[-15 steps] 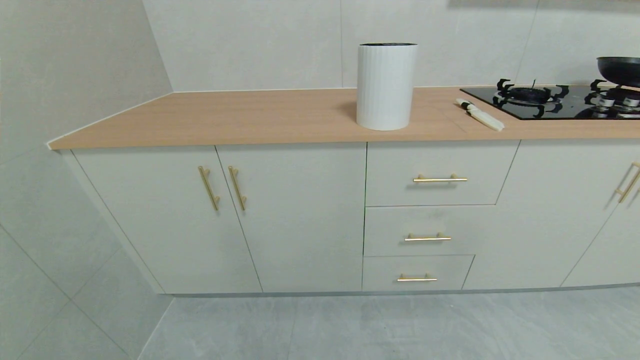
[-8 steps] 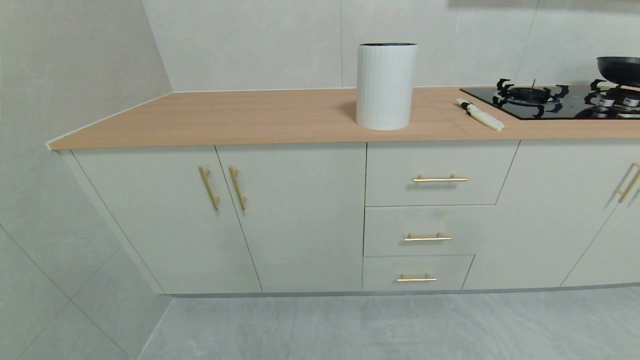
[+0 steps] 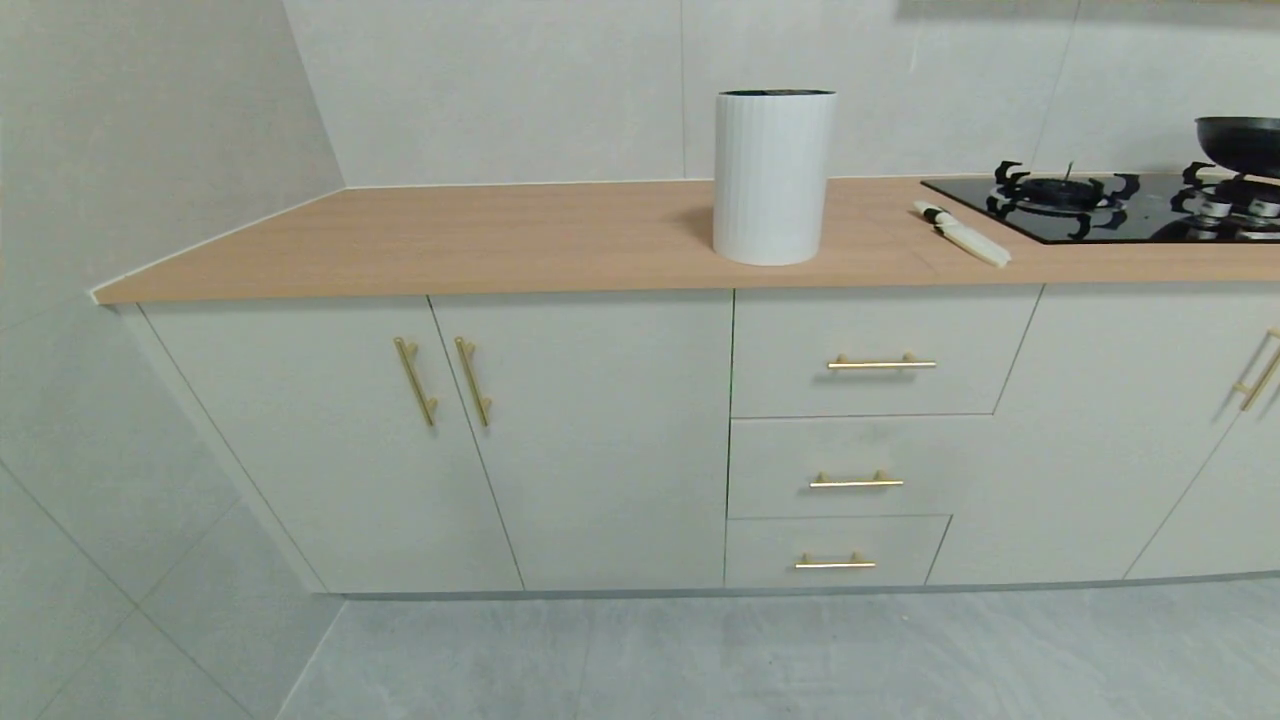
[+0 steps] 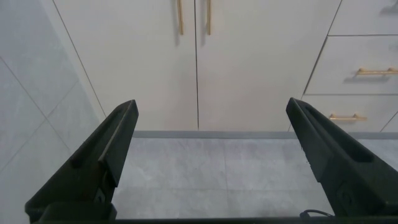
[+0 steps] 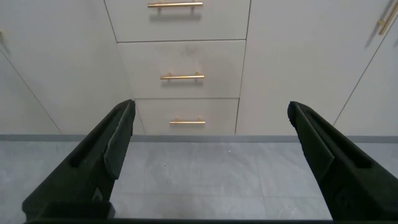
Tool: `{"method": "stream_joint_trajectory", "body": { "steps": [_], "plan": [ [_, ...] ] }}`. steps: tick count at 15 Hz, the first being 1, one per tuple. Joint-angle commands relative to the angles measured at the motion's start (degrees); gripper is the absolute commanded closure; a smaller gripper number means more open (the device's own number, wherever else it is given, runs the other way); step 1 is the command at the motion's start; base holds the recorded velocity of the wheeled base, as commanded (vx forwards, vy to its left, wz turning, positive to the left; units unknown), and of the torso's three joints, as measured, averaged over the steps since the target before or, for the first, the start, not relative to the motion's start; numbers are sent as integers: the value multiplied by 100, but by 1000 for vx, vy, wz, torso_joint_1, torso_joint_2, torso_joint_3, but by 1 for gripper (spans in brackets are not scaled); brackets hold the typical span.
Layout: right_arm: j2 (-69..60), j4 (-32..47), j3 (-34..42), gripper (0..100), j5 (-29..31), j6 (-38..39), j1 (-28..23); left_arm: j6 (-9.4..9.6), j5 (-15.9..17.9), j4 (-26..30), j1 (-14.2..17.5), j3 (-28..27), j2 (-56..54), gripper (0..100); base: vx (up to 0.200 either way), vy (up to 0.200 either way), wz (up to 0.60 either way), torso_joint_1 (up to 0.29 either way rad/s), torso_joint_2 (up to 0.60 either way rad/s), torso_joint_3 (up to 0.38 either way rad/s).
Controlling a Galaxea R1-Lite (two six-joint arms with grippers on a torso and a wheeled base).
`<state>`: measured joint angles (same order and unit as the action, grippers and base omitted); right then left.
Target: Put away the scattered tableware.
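A tall white ribbed holder [image 3: 771, 177] stands on the wooden counter [image 3: 480, 240]. To its right a pale utensil with a dark band [image 3: 961, 232] lies flat on the counter, close to the hob. My left gripper [image 4: 211, 109] is open, low down, facing the cabinet doors and the floor. My right gripper [image 5: 211, 109] is also open, low down, facing the stack of drawers [image 5: 181, 68]. Both hold nothing and are well below the counter.
A black gas hob [image 3: 1110, 205] with a dark pan [image 3: 1238, 140] sits at the counter's right end. Below are two cabinet doors [image 3: 440, 440] with gold handles and three drawers [image 3: 860, 420]. A wall closes the left side; grey floor tiles [image 3: 700, 660] lie in front.
The whole head view has shifted down slightly, so the camera moved. Nothing on the counter has moved.
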<state>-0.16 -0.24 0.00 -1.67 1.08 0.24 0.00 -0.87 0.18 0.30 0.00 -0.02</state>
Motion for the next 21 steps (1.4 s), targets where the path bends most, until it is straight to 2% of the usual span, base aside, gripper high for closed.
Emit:
{"method": "stream_joint_trajectory", "body": {
  "steps": [1, 18, 21],
  "plan": [
    [16, -2, 0, 0, 0, -3, 2, 0, -10, -1, 5, 0, 2, 0, 200, 0, 0, -2, 2, 12],
    [16, -2, 0, 0, 0, 41, 2, 0, -1, -1, 5, 0, 2, 0, 200, 0, 0, 3, 3, 5],
    [16, -2, 0, 0, 9, 41, 2, -9, -1, -1, 5, 0, 2, 0, 0, 0, 0, 0, 0, 0]
  ]
}}
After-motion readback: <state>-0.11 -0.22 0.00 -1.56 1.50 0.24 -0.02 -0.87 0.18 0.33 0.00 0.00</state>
